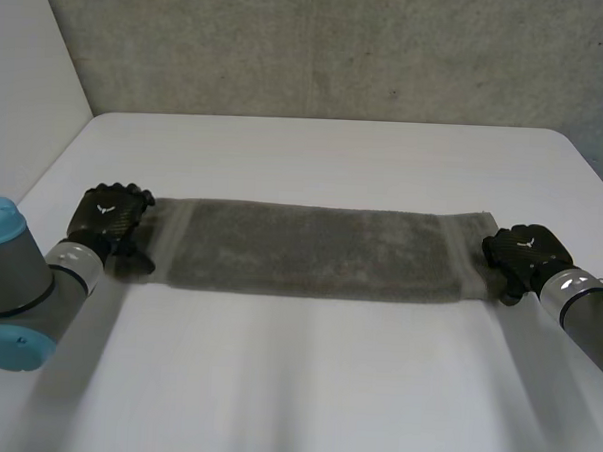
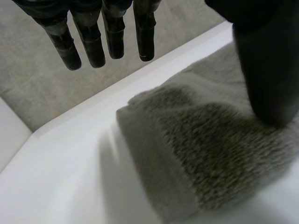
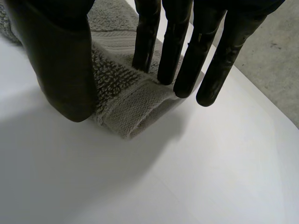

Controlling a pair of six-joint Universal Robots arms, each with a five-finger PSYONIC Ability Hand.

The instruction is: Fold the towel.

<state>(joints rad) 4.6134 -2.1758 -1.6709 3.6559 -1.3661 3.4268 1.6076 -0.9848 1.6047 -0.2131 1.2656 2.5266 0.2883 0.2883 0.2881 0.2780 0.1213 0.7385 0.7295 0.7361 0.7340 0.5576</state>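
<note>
A grey towel (image 1: 310, 251) lies flat as one long strip across the middle of the white table (image 1: 304, 386). My left hand (image 1: 107, 218) sits at the towel's left end. In the left wrist view its fingers (image 2: 93, 42) stretch straight out past the short edge, clear of the cloth, and its thumb (image 2: 266, 70) rests on the towel (image 2: 210, 154). My right hand (image 1: 526, 251) is at the right end. There its fingers (image 3: 177, 56) and thumb (image 3: 60, 70) press in from both sides of the towel (image 3: 131, 102) edge, which is humped up between them.
A grey wall (image 1: 319, 47) stands behind the table's far edge. Bare tabletop runs in front of the towel and behind it. Both forearms come in low at the near corners.
</note>
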